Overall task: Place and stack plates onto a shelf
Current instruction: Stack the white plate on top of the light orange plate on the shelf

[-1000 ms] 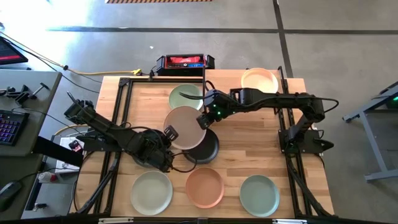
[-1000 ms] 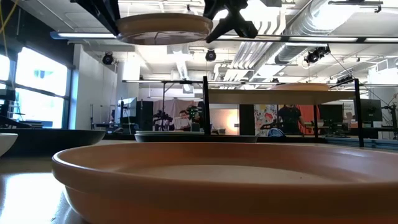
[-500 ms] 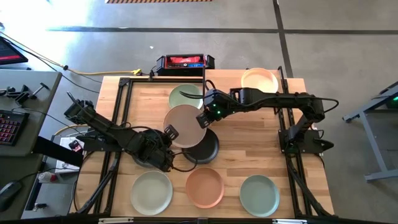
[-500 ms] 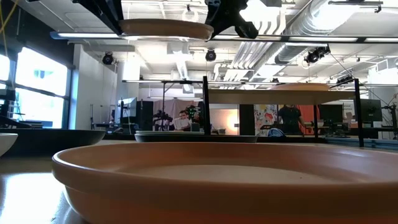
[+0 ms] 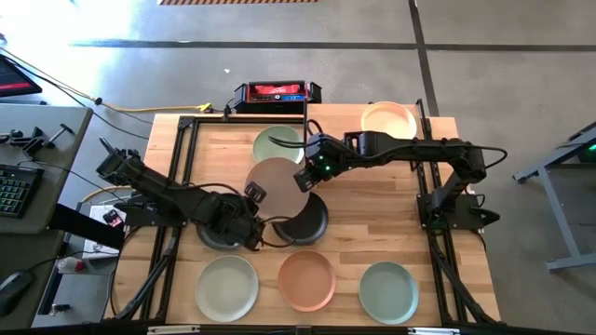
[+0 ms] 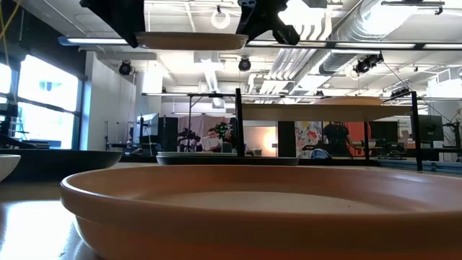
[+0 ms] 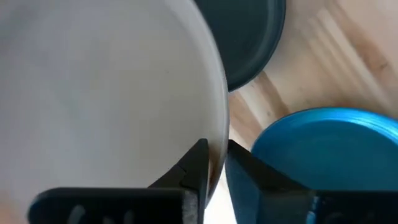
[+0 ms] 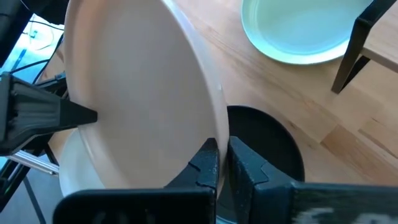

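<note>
A pink-brown plate (image 5: 277, 181) hangs level above the table's middle, high in the low view (image 6: 191, 40). My right gripper (image 5: 303, 177) is shut on the plate's right rim. My left gripper (image 5: 253, 195) stands at the opposite rim, its fingers (image 7: 198, 163) slightly apart with the rim between them. The shelf (image 6: 325, 112) stands at the far right on black legs and bears a peach plate (image 5: 389, 119). Under the held plate, a black plate (image 5: 312, 223) lies flat on the table. My left gripper has the plate's left rim (image 7: 219, 140) between its parted fingers; whether either finger touches it, I cannot tell. My right gripper pinches the plate's right rim (image 8: 214, 127) between its two fingers, one above the rim and one below. The fingers slant down from the table's right side. The plate hangs level and clear of the table.
A dark teal plate (image 5: 216, 233) lies under my left arm. A sage green plate (image 5: 277, 144) lies left of the shelf. Pale green (image 5: 226, 288), terracotta (image 5: 306, 279) and grey-green (image 5: 388, 291) plates line the near edge. A red and black box (image 5: 277, 93) sits beyond the far edge.
The held plate, tilted a second ago in the low view, now hangs level at the same height. My left gripper has rolled a little at the plate's rim. Neither arm has shifted across the table.
</note>
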### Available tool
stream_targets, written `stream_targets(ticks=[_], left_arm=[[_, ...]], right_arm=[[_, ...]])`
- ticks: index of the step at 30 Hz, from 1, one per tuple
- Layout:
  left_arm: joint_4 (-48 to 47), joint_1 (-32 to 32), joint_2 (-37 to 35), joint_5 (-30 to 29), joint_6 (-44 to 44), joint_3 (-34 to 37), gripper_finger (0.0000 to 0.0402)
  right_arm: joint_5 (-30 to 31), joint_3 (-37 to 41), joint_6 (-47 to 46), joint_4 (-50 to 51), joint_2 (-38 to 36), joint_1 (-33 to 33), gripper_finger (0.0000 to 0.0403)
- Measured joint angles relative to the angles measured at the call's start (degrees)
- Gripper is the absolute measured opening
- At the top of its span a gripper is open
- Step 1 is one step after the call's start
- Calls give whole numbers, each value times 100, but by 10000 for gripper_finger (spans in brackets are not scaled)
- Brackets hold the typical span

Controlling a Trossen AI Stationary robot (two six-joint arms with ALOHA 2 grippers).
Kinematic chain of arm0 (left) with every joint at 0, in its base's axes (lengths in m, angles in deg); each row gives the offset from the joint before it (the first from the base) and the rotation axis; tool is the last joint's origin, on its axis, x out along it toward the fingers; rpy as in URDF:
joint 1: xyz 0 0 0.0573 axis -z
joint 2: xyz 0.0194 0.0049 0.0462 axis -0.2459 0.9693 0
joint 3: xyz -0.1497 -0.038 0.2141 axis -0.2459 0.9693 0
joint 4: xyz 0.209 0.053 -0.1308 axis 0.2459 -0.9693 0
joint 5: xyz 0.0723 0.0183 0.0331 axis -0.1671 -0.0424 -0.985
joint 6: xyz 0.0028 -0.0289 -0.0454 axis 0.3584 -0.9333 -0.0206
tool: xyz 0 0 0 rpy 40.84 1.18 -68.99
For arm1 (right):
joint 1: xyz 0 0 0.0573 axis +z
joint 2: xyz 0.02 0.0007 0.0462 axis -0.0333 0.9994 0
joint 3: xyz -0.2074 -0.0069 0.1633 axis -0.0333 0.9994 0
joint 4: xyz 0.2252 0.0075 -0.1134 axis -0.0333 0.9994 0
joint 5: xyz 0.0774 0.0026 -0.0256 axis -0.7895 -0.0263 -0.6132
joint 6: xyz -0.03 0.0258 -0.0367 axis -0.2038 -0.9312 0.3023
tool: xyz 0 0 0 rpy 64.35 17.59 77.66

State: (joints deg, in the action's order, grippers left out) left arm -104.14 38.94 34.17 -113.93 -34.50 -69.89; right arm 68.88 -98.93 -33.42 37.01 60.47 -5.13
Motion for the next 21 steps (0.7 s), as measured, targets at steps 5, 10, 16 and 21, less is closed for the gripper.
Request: stream_targets(ticks=[5, 10, 16, 21], left_arm=[[8, -82, 0, 417, -549, 0, 91], [15, -81, 0, 335, -1134, 0, 131], [-40, -82, 0, 130, -1468, -239, 145], [-67, -81, 0, -156, -1513, -558, 140]], right_arm=[[-13, 0, -8, 0, 0, 0, 1], [-1, 0, -21, 95, 0, -20, 0], [0, 0, -15, 395, 0, -145, 0], [-56, 0, 201, 604, -4, -308, 1]])
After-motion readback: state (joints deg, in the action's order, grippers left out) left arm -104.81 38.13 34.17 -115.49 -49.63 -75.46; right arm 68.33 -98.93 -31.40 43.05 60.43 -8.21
